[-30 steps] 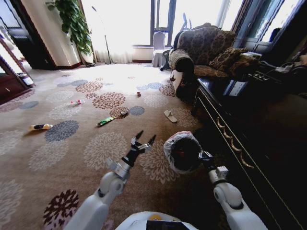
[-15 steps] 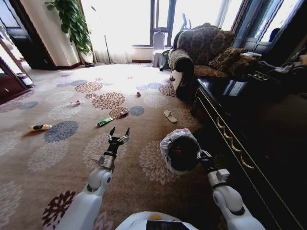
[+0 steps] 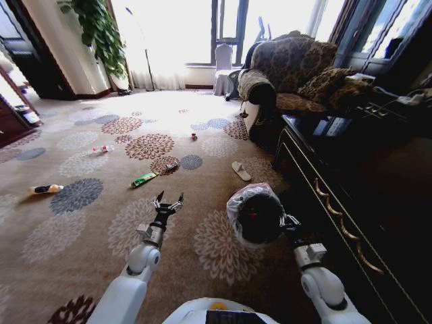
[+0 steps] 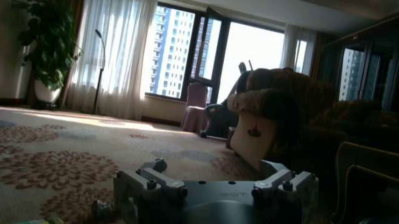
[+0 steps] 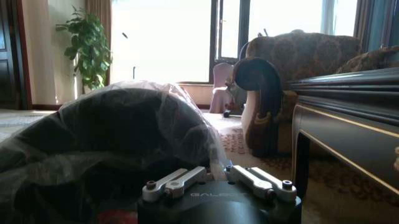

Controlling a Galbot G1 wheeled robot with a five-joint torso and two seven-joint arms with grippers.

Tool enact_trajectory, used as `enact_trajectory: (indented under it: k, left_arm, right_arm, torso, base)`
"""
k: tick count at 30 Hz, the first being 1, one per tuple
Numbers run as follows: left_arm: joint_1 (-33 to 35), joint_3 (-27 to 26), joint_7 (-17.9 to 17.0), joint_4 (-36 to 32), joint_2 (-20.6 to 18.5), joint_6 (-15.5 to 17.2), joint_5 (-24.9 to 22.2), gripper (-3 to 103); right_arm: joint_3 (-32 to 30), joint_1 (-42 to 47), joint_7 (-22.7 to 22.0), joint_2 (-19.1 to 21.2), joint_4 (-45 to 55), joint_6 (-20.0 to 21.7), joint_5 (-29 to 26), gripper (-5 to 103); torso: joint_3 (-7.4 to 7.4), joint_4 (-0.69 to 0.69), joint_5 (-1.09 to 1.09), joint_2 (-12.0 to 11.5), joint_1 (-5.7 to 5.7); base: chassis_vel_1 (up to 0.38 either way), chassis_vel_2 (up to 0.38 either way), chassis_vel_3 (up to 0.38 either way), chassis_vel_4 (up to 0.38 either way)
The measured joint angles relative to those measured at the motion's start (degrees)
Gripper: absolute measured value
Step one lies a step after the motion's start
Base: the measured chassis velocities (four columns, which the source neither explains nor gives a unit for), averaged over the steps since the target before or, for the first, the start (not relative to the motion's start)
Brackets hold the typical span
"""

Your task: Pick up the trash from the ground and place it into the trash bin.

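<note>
While the right gripper [image 3: 287, 223] clamps its jaws on the trash bin [image 3: 255, 214], carried at 5 o'clock ready for drops, the left gripper [image 3: 168, 203] spreads open jaws toward the long green wrapper [image 3: 144, 179] at 9 o'clock.

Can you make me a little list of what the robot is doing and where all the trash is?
place: carpeted room with a sofa
left tool: open, held out above the carpet, holding nothing
right tool: shut on the bin
bin: black, with a plastic liner, held up off the floor
nearest trash: green wrapper, on the carpet beyond the left tool
other trash on the carpet: slipper, bottle, yellow packet, red bit
</note>
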State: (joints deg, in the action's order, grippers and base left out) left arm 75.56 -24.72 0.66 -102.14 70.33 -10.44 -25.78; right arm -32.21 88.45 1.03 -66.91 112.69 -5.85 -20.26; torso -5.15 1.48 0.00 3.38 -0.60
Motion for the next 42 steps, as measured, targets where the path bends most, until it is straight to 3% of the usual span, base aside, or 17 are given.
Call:
enact_trajectory:
  k: [5, 8, 11, 21, 27, 35, 42]
  left_arm:
    - [-0.8, 0.5, 0.0, 1.3, 0.4, 0.4, 0.0, 100]
    - [-1.3, 0.5, -0.1, 2.1, 0.3, 0.4, -0.1, 100]
    - [-1.6, 0.4, -0.3, 2.7, 0.2, 0.5, -0.2, 100]
    - [-3.4, 1.1, -0.4, 6.3, -0.9, 0.6, -1.2, 103]
    - [-4.9, 1.9, -0.2, 8.4, -1.3, 0.7, -1.4, 98]
    - [-5.6, 2.7, 0.5, 10.6, -1.8, 0.7, -1.5, 102]
    - [-8.0, 4.1, 1.6, 13.5, -2.2, 0.8, -1.4, 98]
  right_arm:
    - [0.0, 1.0, 0.0, 0.0, 0.2, -0.8, -0.1, 0]
    - [0.1, 1.4, 0.0, -0.1, 0.3, -1.4, -0.1, 0]
    - [0.3, 1.6, 0.0, -0.5, 0.2, -2.2, 0.0, 0]
    - [0.6, 1.0, 0.0, -0.6, 0.0, -2.8, -0.3, 0]
    - [0.2, 1.7, 0.0, -0.7, 0.5, -3.2, -0.5, 0]
    - [-0.5, 2.2, 0.0, -0.7, 0.9, -3.5, -0.8, 0]
    - [-0.6, 3.2, 0.0, -0.7, 1.3, -3.8, -1.0, 0]
  torso:
    - [0.0, 0.01, 0.04, 0.0, 0.0]
    - [-0.01, -0.01, -0.07, 0.0, -0.02]
    - [-0.02, 0.0, 0.02, 0.0, -0.05]
    - [0.03, -0.01, -0.01, 0.0, 0.04]
    - [0.0, -0.01, 0.01, 0.0, 0.01]
    - [0.01, 0.0, -0.01, 0.0, 0.02]
    - [0.0, -0.01, 0.0, 0.0, -0.01]
  base:
    - [-0.326, 0.326, 0.326, -0.329]
    - [-0.298, 0.267, 0.304, -0.307]
    - [-0.158, 0.176, 0.209, -0.188]
    - [0.005, 0.009, -0.01, 0.015]
    - [0.0, 0.0, 0.0, 0.0]
    - [-0.049, 0.044, 0.047, -0.052]
    - [-0.152, 0.153, 0.16, -0.15]
